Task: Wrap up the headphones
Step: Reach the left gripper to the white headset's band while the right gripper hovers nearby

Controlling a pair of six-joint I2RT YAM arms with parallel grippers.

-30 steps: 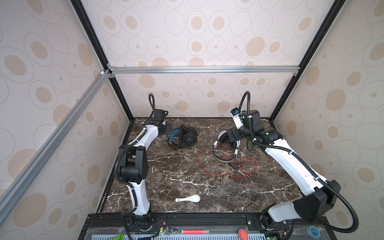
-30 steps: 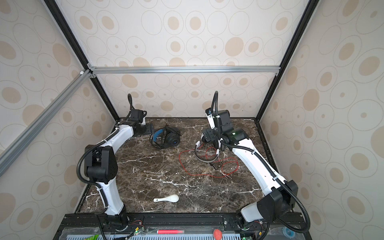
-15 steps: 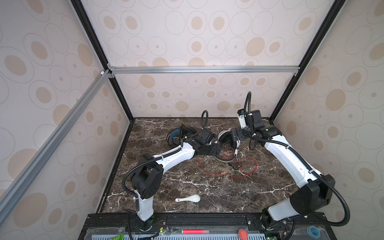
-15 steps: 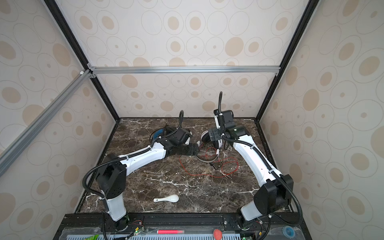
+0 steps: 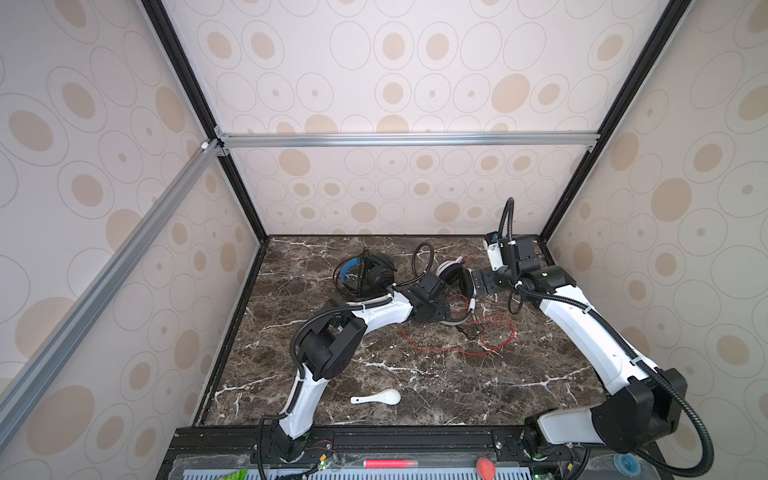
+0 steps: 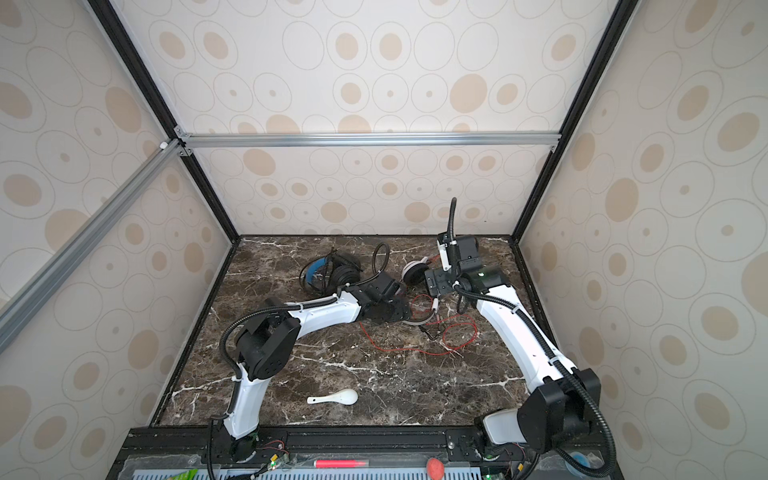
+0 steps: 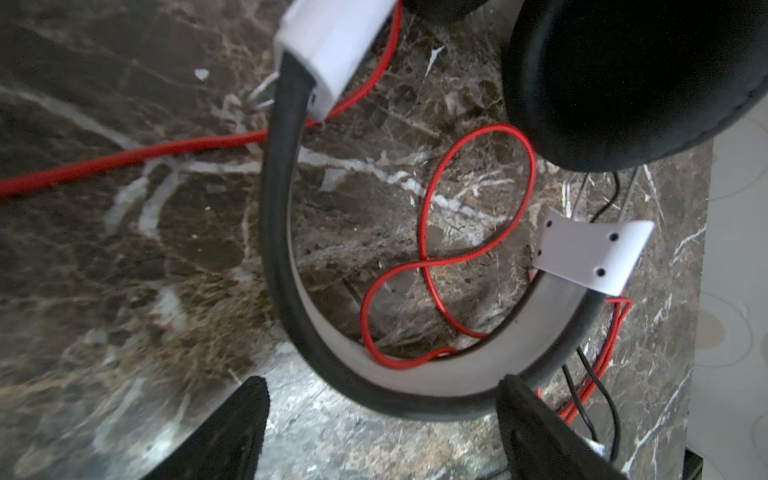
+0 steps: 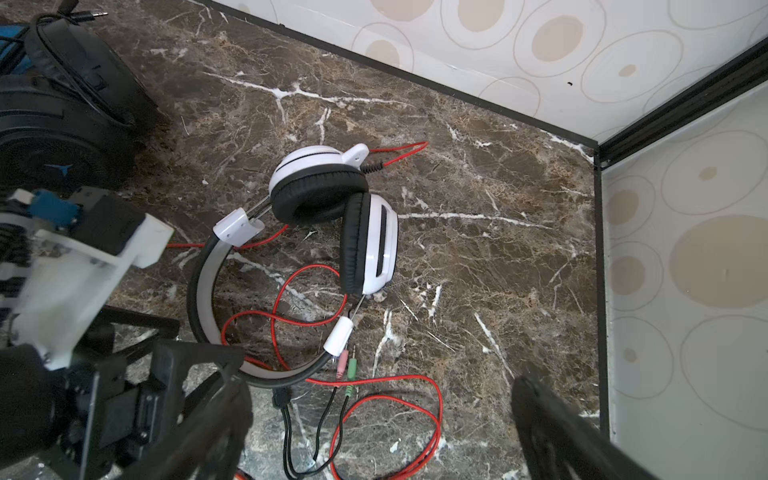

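The white headphones (image 5: 454, 269) (image 6: 412, 272) (image 8: 371, 243) with black earpads lie at the back middle-right of the table, earcups folded together. Their red cord (image 5: 496, 337) (image 8: 419, 399) sprawls in loose loops in front. My left gripper (image 5: 445, 312) (image 6: 401, 311) (image 7: 382, 399) reaches across and stands open at the crown of the headband (image 7: 286, 216); one finger (image 7: 523, 407) touches the band, the other is apart. My right gripper (image 5: 478, 284) (image 6: 434, 284) (image 8: 374, 432) hangs open above the earcups, holding nothing. The black headphones (image 5: 368, 274) (image 6: 332, 272) (image 8: 54, 104) with blue headband lie at the back left.
A small white ceramic spoon (image 5: 378, 398) (image 6: 336, 399) lies near the front middle. Pink and green plugs (image 8: 347, 361) and a thin black adapter cable (image 8: 291, 436) rest by the headband. The back wall and right corner post (image 8: 602, 158) stand close to the right arm.
My left arm swung from the black headphones at the back left across to the white headphones' headband. The right arm has barely shifted.
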